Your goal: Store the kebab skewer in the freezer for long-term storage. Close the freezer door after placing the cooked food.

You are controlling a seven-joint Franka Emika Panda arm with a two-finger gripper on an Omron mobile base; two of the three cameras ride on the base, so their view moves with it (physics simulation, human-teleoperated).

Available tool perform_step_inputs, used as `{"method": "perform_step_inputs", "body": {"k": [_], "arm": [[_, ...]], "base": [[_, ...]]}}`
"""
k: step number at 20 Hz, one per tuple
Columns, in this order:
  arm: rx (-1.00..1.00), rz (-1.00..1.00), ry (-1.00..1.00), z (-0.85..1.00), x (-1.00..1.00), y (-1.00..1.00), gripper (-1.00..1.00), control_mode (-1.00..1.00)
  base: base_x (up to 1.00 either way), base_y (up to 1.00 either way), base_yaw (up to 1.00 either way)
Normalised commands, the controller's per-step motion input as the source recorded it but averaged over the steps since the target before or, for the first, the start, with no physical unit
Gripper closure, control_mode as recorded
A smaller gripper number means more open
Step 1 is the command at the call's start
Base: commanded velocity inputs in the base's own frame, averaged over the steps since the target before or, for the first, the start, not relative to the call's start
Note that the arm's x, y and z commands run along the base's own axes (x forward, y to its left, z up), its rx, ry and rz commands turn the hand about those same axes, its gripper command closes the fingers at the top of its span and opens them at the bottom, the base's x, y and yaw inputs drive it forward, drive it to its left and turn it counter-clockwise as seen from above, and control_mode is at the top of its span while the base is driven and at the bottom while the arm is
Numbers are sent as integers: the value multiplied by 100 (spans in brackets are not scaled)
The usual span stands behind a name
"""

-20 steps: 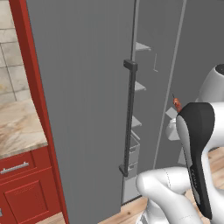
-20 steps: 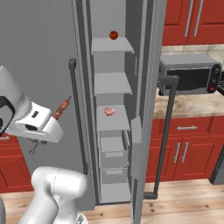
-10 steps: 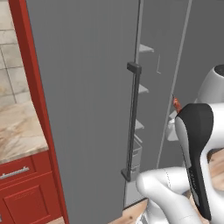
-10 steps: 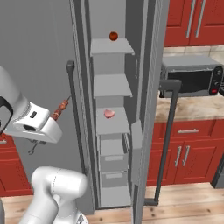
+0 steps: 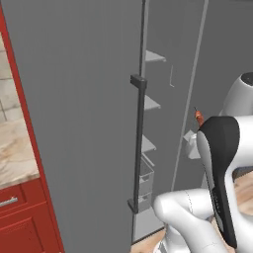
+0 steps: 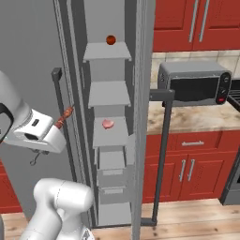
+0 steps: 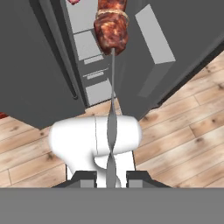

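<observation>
- In the hand view we see our two-finger hand (image 7: 111, 177) clamped together on the thin twisted metal stick of the kebab skewer (image 7: 112, 109), whose reddish-brown meat chunks sit at the far end, pointing towards the fridge.
- In the right base view the kebab skewer (image 6: 64, 117) juts up and to the right out of the hand (image 6: 52, 132), with its meat end just in front of the open narrow grey-shelved freezer (image 6: 108, 96).
- The skewer is held in the air outside the freezer, not on any shelf.
- The tall grey door beside the open freezer, with its long dark vertical bar handle (image 5: 137, 143), stands closed at the left in the left base view.
- Inside, a round red fruit (image 6: 110, 40) rests on the top shelf and a flat pink piece (image 6: 108, 123) on a lower shelf.
- A grey toaster oven (image 6: 194, 84) sits on the mottled beige worktop (image 6: 187, 122) to the right, above red cabinets (image 6: 187, 164).
</observation>
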Motion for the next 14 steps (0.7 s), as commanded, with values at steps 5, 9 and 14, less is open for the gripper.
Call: {"method": "perform_step_inputs", "body": {"k": [5,9,14], "arm": [[0,0,0,0,0,0,100,100],[0,0,0,0,0,0,100,100],[0,0,0,0,0,0,100,100]], "base": [[34,-22,0],[30,-3,0],[46,-13,0]]}}
